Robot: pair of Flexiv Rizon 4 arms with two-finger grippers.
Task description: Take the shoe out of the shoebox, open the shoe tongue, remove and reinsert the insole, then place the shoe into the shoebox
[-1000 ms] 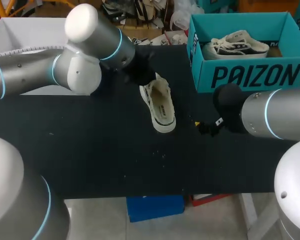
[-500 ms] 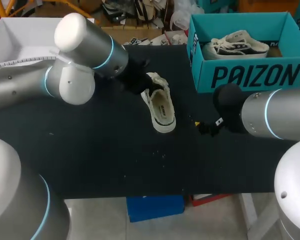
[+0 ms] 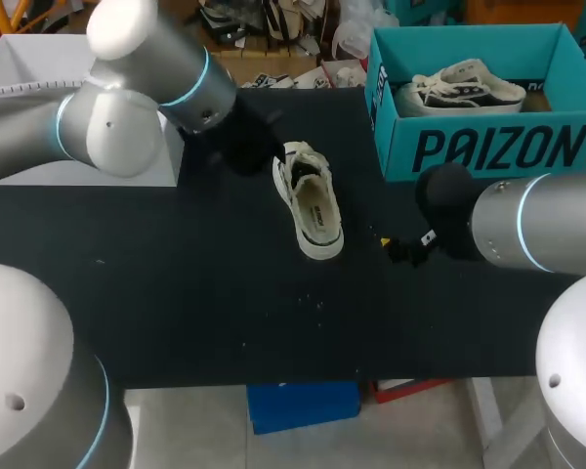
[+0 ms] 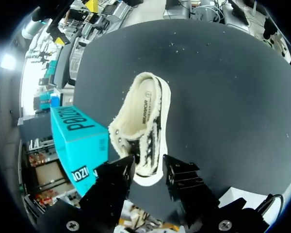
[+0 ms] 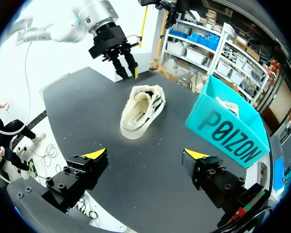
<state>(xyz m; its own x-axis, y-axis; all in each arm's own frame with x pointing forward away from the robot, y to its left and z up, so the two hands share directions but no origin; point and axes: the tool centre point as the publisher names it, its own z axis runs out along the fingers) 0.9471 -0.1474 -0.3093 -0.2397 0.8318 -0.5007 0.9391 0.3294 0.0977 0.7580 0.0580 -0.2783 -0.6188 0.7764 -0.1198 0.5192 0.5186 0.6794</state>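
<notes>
Hovering by the shoe's toe end, the left gripper carries nothing. Its jaws stand narrowly apart, with no contact on the shoe that we can see. The right gripper is spread wide and empty, near the shoe's right side toward its heel. The shoe rests sole-down outside the shoebox, which stands near the shoe, to its right and behind it, and holds a second shoe.

We judge the main hazard to be an unrestrained shoe. With neither gripper clamping it, a pull on the tongue or insole would likely drag it across the black table mat rather than open it. A narrow jaw setting may also push the collar instead of straddling it. We cannot tell whether the insole is seated.

The mat looks smooth, with pale specks scattered in front of the shoe's heel. The second shoe reduces room in the shoebox, so the return placement needs care.
</notes>
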